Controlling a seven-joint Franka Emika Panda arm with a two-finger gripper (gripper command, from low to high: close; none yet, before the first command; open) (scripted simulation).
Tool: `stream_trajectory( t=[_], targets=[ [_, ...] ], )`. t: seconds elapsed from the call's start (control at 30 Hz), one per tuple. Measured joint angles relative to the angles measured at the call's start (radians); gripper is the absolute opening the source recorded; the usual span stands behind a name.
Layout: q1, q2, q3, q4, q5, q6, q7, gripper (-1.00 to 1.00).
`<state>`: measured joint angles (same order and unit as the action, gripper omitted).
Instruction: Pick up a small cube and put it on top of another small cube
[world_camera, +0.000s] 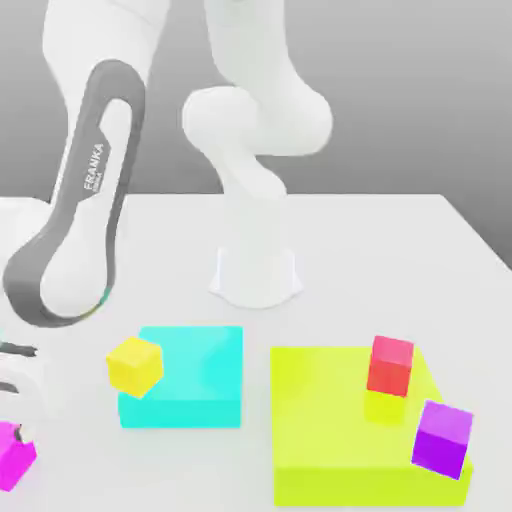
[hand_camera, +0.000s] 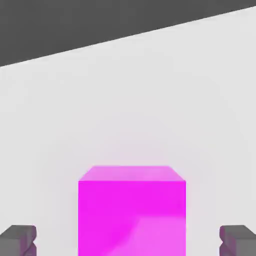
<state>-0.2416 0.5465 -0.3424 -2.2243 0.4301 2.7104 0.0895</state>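
1. The pink cube (hand_camera: 131, 210) sits on the white table (world_camera: 400, 250) at the near corner on the exterior view's left, well apart from the other blocks. That leaves free room on both of its flanks, which suits a straight two-sided pinch.

2. The gripper (world_camera: 12, 395) hangs low just above and beside that cube in the exterior view. Its fingers (hand_camera: 20, 239) stand wide apart, one on each side of the cube, with a clear gap between each and the cube's faces. Nothing is clamped yet.

3. In the hand view the cube lies centred between the two fingers, its faces squared to them. I judge the hand is lined up this way so that closing would press flat pads on flat parallel sides, not on corners.

4. The arm (world_camera: 85, 200) bends far over toward the exterior view's left to reach this corner, which is why its big grey-banded link looms in front of the scene.

5. Candidate bases lie elsewhere: a yellow cube (world_camera: 134, 364) rests by the edge of the cyan block (world_camera: 195, 385), a red cube (world_camera: 391, 365) stands on the lime block (world_camera: 330, 430), and a purple cube (world_camera: 443, 438) sits at that block's corner.

6. Judgement: the step in hand is the approach for the grasp; lifting and stacking are not yet done. A small slip in closing could nudge the cube off the near table edge.
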Motion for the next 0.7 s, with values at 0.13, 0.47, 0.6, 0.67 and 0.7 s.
stream_trajectory(
  t=[0.13,0.47,0.6,0.67,0.7],
  targets=[
    [0.000,0.000,0.000,0.000,0.000,-0.002,0.000,-1.00],
    [0.138,-0.221,-0.025,-0.091,-0.105,-0.139,0.085,-1.00],
    [0.242,-0.338,0.058,-0.169,-0.126,-0.180,0.114,-1.00],
    [0.289,-0.400,0.105,-0.210,-0.145,-0.197,0.133,-1.00],
    [0.317,-0.432,0.128,-0.231,-0.156,-0.206,0.144,-1.00]
  ],
)
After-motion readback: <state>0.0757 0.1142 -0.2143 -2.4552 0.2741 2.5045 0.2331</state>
